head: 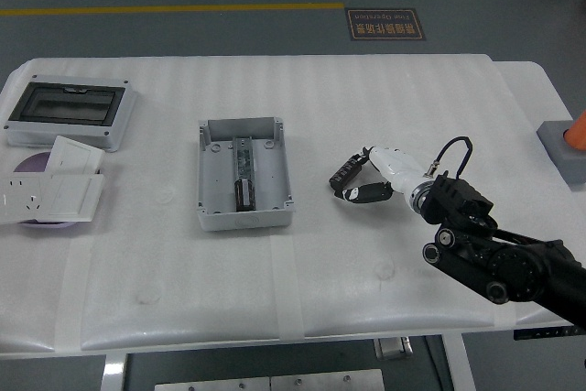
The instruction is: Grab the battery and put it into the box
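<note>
Far left: lidded enclosure [70, 113] with a window, white socket plates [50, 192] stacked below it. Centre-left: open grey box [244, 174], dark part already lying inside. Right of centre: black battery [344, 172] on the white table [311, 89], right hand [374, 171] closing around it, fingers curled either side, touching.

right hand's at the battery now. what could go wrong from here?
1. The right hand has its fingers around the small black battery, which lies flat on the white table; whether the grip is secure cannot be told, so it may slip or roll on lift.
2. The grey box already holds a dark part along its middle, so the battery could land on that.
3. The box's raised walls could catch the fingers.
</note>
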Robot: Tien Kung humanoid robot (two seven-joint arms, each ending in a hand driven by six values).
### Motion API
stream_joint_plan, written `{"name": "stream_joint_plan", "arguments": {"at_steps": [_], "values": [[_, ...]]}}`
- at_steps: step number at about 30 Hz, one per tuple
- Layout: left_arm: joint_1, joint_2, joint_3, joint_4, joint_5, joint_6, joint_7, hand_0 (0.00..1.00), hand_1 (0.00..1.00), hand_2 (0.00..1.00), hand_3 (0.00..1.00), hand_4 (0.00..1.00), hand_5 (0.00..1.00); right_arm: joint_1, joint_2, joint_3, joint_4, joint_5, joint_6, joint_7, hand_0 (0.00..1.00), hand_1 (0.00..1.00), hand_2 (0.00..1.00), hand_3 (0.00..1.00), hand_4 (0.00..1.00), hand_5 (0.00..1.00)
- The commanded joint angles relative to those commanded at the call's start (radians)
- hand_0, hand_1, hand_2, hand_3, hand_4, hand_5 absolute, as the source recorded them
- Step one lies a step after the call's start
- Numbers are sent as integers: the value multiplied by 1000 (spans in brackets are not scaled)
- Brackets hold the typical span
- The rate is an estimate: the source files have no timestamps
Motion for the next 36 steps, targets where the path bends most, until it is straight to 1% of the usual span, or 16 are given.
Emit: {"name": "stream_joint_plan", "arguments": {"at_steps": [6,9,10,12,15,16,18,21,22,26,31,33,36], "values": [[0,1,7,0,-10,4,-6,657,659,620,555,393,425,-3,-2,6,15,-1,-32,9,998,735,588,649,818,372],[0,1,12,0,-15,6,-10,657,659,620,555,393,425,-3,-2,8,17,0,-58,19,998,735,588,649,818,372],[0,1,14,0,-17,7,-11,656,659,619,555,394,424,-4,-1,9,17,1,-67,22,978,733,572,642,821,383],[0,1,17,0,-20,9,-14,656,659,619,555,394,424,-5,1,10,15,8,-83,30,978,733,572,642,821,383],[0,2,18,0,-22,11,-17,656,659,619,555,394,424,-7,2,9,13,12,-96,36,978,733,572,642,821,383],[0,2,17,0,-21,12,-17,656,659,619,556,400,433,-7,2,9,14,11,-99,37,940,705,533,610,813,394],[0,2,15,0,-18,13,-17,656,659,619,556,400,433,-7,-1,9,21,8,-102,39,940,705,533,610,813,394],[1,2,10,0,-12,13,-16,656,659,619,556,400,433,-3,-11,19,55,-5,-104,36,940,705,533,610,813,394],[1,2,8,0,-9,13,-15,656,659,620,556,403,436,0,-15,24,74,-13,-104,34,917,684,517,582,806,396],[1,2,4,0,-4,12,-13,656,659,620,556,403,436,11,-26,39,159,-44,-102,21,917,684,517,582,806,396],[-1,0,13,0,-13,11,-14,656,659,619,557,403,439,22,-12,23,268,-65,-101,18,906,680,510,580,796,408],[-1,0,13,0,-12,9,-12,656,659,619,557,403,439,29,1,-4,279,-61,-98,25,906,680,510,580,796,408],[-1,0,11,0,-10,7,-10,656,659,619,557,405,440,35,23,-40,263,-61,-95,32,905,687,513,591,791,415]]}}
